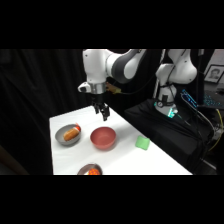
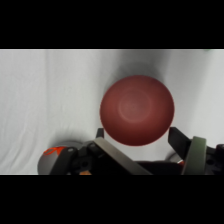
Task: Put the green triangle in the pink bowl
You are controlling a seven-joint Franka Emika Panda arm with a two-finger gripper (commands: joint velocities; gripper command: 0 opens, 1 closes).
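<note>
- A grey bowl (image 1: 68,134) with an orange item stands at the left.
- The bowl (image 1: 103,138) is in the middle, empty.
- The gripper (image 1: 104,113) hangs above it, pointing down, fingers (image 2: 179,141) apart.
- The triangle (image 1: 143,143) lies on the table (image 1: 125,162), right of the bowl.

1. The side view looks from a fixed spot beside the worktop (image 1: 125,150), facing across and down on it from some way back; the arm's base stands at upper right.
2. The wrist view rides above the jaws and looks straight down past them, close in, the black linkage rising from the bottom edge.
3. Both views share the pink bowl (image 1: 103,138) (image 2: 136,110), lying beneath and just ahead of the jaws, and the white surface around it.
</note>
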